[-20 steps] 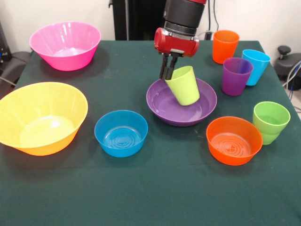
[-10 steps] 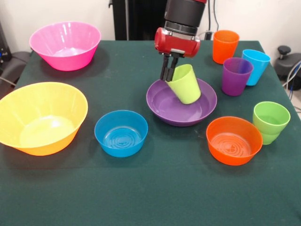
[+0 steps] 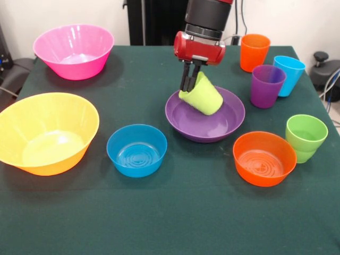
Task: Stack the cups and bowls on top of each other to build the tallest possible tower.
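The end effector (image 3: 189, 85) hangs over the far rim of the wide purple bowl (image 3: 205, 115), its dark fingers (image 3: 186, 78) clamped on the rim of the lime-yellow cup (image 3: 202, 94). The cup is tipped steeply onto its side, its base pointing down and toward the right, low inside the bowl; whether the base touches the bowl's floor cannot be told. The purple bowl sits near the middle of the green table (image 3: 175, 212). Just left of it stands the small blue bowl (image 3: 136, 150), and to its right front the small orange bowl (image 3: 264, 158), with the green cup (image 3: 305, 137) just beside that. At the far right the orange cup (image 3: 254, 52), purple cup (image 3: 267, 85) and light blue cup (image 3: 288, 75) stand upright, the last two touching. The big yellow-orange bowl (image 3: 47, 132) and pink bowl (image 3: 74, 50) lie at the left.
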Action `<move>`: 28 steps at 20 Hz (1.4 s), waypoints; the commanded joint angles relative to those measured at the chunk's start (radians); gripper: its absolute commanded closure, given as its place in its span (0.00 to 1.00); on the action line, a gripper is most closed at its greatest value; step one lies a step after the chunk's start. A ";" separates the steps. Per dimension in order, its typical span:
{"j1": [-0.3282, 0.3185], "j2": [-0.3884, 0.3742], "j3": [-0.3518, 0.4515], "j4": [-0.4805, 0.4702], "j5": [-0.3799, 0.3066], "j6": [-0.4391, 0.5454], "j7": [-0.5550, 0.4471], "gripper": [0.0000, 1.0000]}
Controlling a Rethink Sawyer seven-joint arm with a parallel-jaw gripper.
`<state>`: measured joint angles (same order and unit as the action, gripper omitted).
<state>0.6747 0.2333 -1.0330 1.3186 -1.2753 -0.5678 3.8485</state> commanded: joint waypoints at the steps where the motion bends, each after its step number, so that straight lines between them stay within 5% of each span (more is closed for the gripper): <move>1: -0.003 0.028 0.192 -0.100 0.001 0.046 -0.014 1.00; 2: 0.001 0.035 0.187 -0.102 -0.010 0.041 0.004 1.00; 3: 0.002 0.036 0.187 -0.103 -0.013 0.039 0.007 0.00; 28: 0.020 0.017 0.164 -0.088 -0.011 0.057 0.004 0.00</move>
<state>0.6804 0.2362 -1.0330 1.3184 -1.2848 -0.5678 3.8485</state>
